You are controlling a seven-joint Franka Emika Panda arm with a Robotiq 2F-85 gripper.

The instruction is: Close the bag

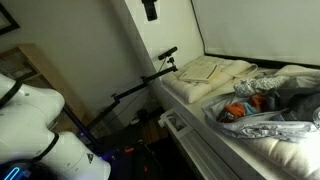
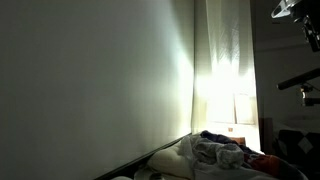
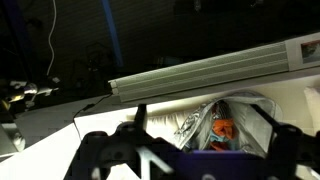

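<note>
The bag (image 1: 272,110) is crinkled grey-silver plastic lying on a cream cushion, its mouth gaping, with orange and red items showing inside. It also shows low in an exterior view (image 2: 220,152). In the wrist view the bag (image 3: 245,118) lies open towards the camera with an orange item in its mouth. My gripper (image 3: 200,115) is open and empty, its two dark fingers spread either side of the bag's mouth and well clear of it. In both exterior views the gripper (image 1: 150,9) (image 2: 287,10) hangs high near the top edge, far above the bag.
A cream cushion (image 1: 203,70) lies beyond the bag. A pale radiator runs below the cushions. A black jointed stand (image 1: 140,85) stands beside the cushions. A wall (image 1: 250,30) runs behind it. The arm's white base (image 1: 40,130) is at the lower left.
</note>
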